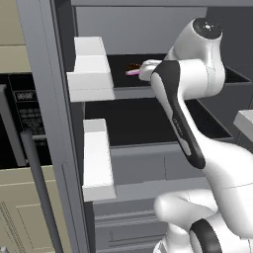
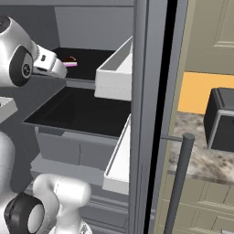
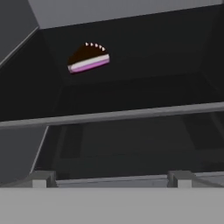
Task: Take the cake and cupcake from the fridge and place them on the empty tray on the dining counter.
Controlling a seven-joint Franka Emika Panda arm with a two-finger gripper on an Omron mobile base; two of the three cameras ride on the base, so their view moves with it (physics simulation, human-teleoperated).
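Note:
The fridge [image 1: 47,99] stands open with its black shelves in sight. The cake [image 3: 89,59], a wedge with a dark top and a pink and white layer, lies near the back of the upper shelf [image 1: 118,79]. It also shows as the cake [image 1: 132,68] in the left base view and the cake [image 2: 70,62] in the right base view. My gripper [image 3: 111,179] is at the front edge of that shelf, facing the slice and apart from it. Its jaws are open and hold nothing. The cupcake, the tray and the dining counter are out of view.
White door bins [image 1: 91,71] [image 2: 114,77] flank the shelves on both open doors. Long bar handles [image 1: 39,188] [image 2: 180,183] stand close to the base. A lower black shelf [image 2: 77,112] and drawers sit beneath. A black microwave [image 1: 24,113] is at left, and a speckled worktop [image 2: 196,153] at right.

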